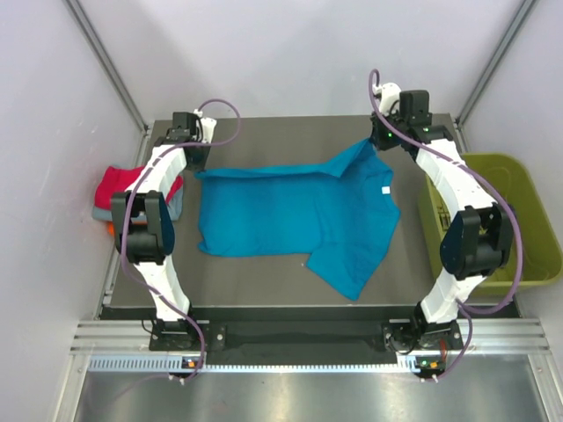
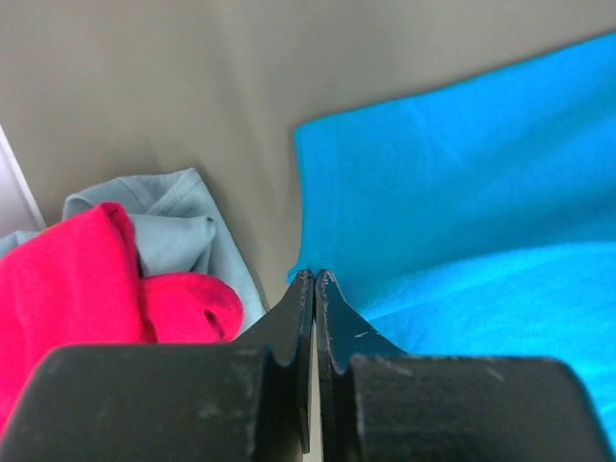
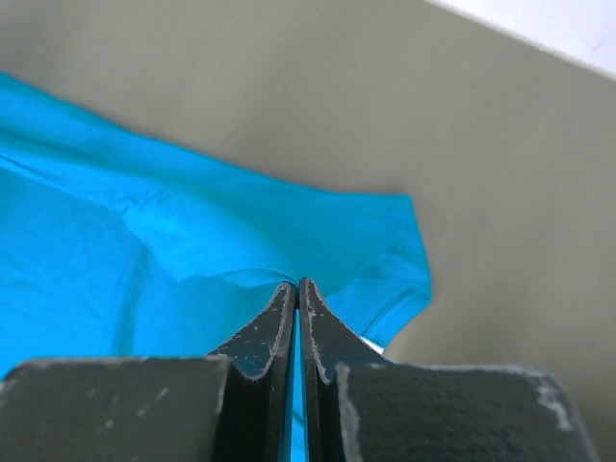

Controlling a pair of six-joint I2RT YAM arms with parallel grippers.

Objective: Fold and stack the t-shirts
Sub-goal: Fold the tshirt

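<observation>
The teal-blue t-shirt point(image 1: 290, 215) lies spread on the dark table, partly folded, with one sleeve pointing to the near edge. My left gripper point(image 1: 199, 165) is shut at the shirt's far left corner; in the left wrist view the gripper point(image 2: 315, 277) has its tips pinched on that corner of the shirt point(image 2: 462, 173). My right gripper point(image 1: 378, 142) is shut on the far right corner; in the right wrist view the gripper point(image 3: 298, 284) has teal cloth point(image 3: 115, 241) between its jaws. A stack of folded shirts, magenta-red point(image 1: 119, 183) over grey and orange, sits at the left edge.
The olive-green bin point(image 1: 528, 220) stands to the right of the table. The magenta shirt point(image 2: 67, 279) and grey shirt point(image 2: 183, 226) lie just left of my left gripper. Grey walls and metal posts close in the back and sides.
</observation>
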